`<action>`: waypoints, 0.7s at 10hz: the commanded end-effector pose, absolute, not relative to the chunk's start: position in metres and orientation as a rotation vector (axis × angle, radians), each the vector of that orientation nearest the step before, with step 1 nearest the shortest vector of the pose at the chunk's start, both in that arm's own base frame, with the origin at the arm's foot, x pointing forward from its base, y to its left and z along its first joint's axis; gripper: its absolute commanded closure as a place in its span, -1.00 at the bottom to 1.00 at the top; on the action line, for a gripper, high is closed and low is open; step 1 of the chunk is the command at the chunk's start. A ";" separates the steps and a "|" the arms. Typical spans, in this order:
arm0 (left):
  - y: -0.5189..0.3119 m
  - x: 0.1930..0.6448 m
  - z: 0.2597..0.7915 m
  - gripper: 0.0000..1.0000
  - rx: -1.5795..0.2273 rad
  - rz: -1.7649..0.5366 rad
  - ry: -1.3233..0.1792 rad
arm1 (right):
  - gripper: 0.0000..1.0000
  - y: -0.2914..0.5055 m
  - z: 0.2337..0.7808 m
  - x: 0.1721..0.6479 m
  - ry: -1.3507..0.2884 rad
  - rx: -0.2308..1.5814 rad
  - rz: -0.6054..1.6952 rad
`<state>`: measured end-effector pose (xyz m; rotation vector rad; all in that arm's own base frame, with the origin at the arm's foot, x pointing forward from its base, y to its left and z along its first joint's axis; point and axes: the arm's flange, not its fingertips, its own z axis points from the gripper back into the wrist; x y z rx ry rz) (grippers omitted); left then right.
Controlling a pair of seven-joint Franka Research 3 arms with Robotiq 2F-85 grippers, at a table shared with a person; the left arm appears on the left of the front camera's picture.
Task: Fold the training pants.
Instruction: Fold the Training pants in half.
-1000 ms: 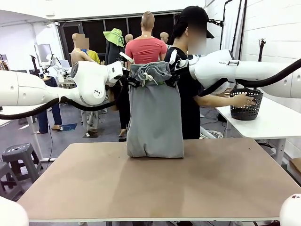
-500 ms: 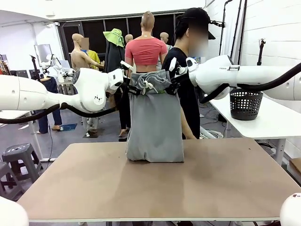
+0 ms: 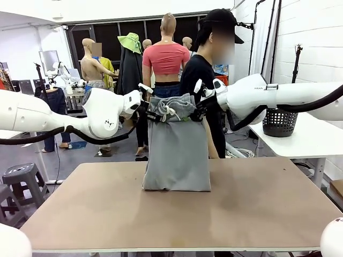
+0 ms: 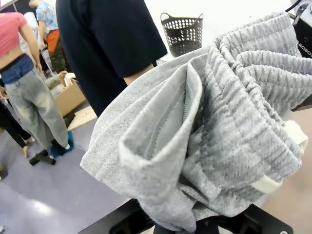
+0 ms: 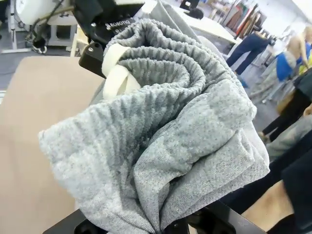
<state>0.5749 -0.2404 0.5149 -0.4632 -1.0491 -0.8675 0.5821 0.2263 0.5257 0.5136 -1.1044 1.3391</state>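
Left gripper (image 3: 146, 111) clamped tight on the left end of the waistband of the training pants (image 3: 177, 150), centre of the front frame, upper half. Right gripper (image 3: 199, 110) likewise pinched on the right end of the waistband. Both at about the same height, band bunched and sagging between them, off-white drawstring (image 3: 170, 112) dangling at the front.

Pants hang straight down from the two grips; lower edge rests on the table (image 3: 177, 209) at mid-frame, far half of the tabletop, cloth crumpled slightly where it meets the surface.

Left wrist view: grey fabric (image 4: 214, 131) fills the centre and right, gathered ribbed band at upper right, a pocket-like fold open toward the lens. Own fingers are buried under cloth at the bottom edge; only black gripper body shows. Right arm's gripper cut off at the upper right corner.

Right wrist view: same story, cloth (image 5: 165, 141) piled over the fingertips, drawstring loop (image 5: 116, 68) upper left, the other arm's black gripper (image 5: 105, 29) at the top behind the band.

Person (image 3: 206, 80) stands behind the pants in the front view, partly hidden by them and the right arm. Black mesh basket (image 3: 280, 122) on the side table at right, partly behind the arm.
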 end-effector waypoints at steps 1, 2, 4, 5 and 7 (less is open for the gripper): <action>-0.210 0.553 0.522 1.00 -0.416 -0.795 -0.954 | 1.00 0.205 0.513 0.562 -1.027 0.545 1.251; -0.211 0.538 0.515 1.00 -0.461 -0.783 -0.895 | 1.00 0.204 0.501 0.554 -0.978 0.555 1.230; -0.210 0.518 0.500 1.00 -0.502 -0.749 -0.839 | 1.00 0.200 0.477 0.537 -0.890 0.592 1.186; -0.206 0.512 0.489 1.00 -0.534 -0.730 -0.821 | 1.00 0.201 0.467 0.529 -0.871 0.652 1.165; -0.196 0.501 0.470 1.00 -0.617 -0.676 -0.816 | 1.00 0.196 0.452 0.513 -0.857 0.805 1.082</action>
